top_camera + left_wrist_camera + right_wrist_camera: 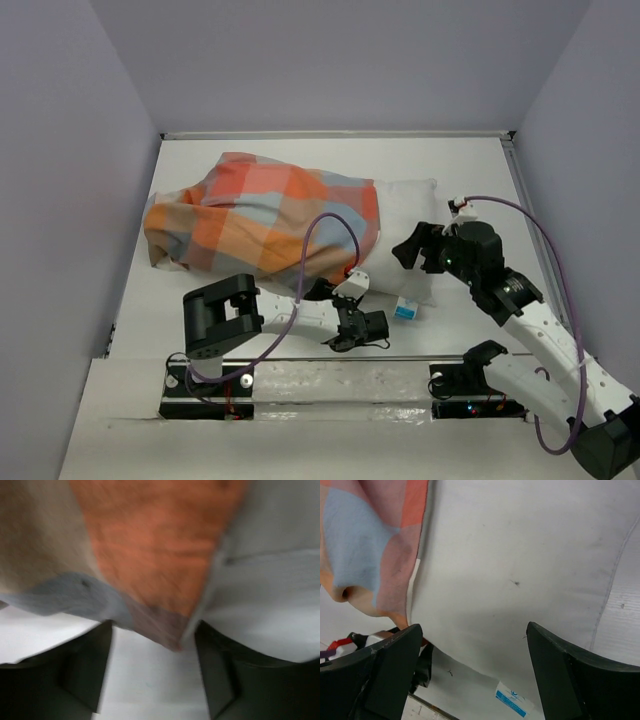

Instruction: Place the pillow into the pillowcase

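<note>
The checked orange, light-blue and tan pillowcase [260,225] covers most of the white pillow [405,215], whose right end sticks out bare. A blue-and-white tag [406,309] shows at the pillow's near edge. My left gripper [330,292] is at the near edge of the pillowcase's mouth. In the blurred left wrist view, its fingers [85,670] stand wide apart and a corner of the pillowcase [160,555] hangs just beyond them, ungripped. My right gripper [418,243] hovers at the pillow's exposed end. It is open [475,665] over the white pillow [520,570], with the tag [512,700] low between its fingers.
The white table [470,180] is boxed in by grey walls at the back and both sides. A purple cable loops over the pillowcase from the left wrist. Both arm bases sit on the near rail [340,380].
</note>
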